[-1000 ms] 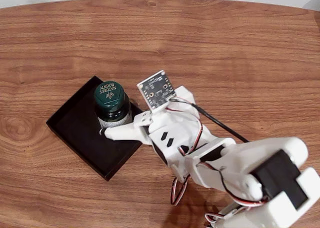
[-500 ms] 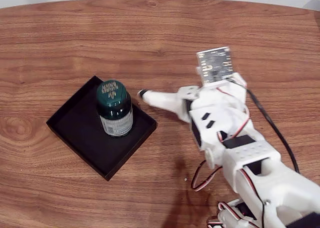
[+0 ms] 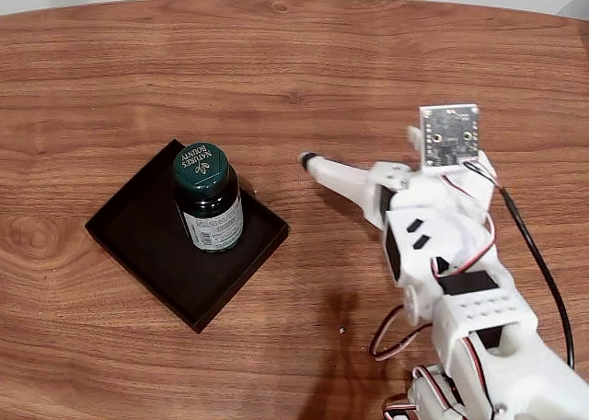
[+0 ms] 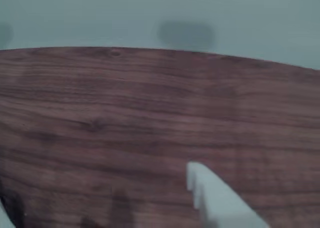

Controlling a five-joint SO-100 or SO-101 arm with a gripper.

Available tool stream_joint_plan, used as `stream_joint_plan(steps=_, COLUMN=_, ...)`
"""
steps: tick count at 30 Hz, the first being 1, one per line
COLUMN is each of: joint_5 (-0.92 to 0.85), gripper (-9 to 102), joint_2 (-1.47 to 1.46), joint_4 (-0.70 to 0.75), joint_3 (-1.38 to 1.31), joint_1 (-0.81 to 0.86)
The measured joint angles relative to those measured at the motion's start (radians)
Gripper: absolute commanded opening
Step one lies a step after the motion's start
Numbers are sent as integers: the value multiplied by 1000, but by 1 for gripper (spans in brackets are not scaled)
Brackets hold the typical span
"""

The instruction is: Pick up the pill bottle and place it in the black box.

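Brown wood makes up the table (image 3: 386,70); in the fixed view the white gripper (image 3: 317,167) hangs over bare wood and holds nothing; only one finger (image 3: 336,173) shows plainly, so I cannot tell if it is wide or closed; well off to the gripper's left the pill bottle (image 3: 209,199) stands upright inside the black box (image 3: 138,231), near its upper right wall; the wrist view is blurry, with a white finger (image 4: 215,195) over the wood.

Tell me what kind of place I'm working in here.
Probably a home or office tabletop, not a lab: a wood-grain table with a curved edge, a plain pale wall behind, and just a bottle in a box.
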Motion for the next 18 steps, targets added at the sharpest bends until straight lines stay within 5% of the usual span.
stream_joint_plan(steps=18, joint_5=-35, gripper=4, joint_2=615, joint_4=991, joint_3=60, joint_1=219)
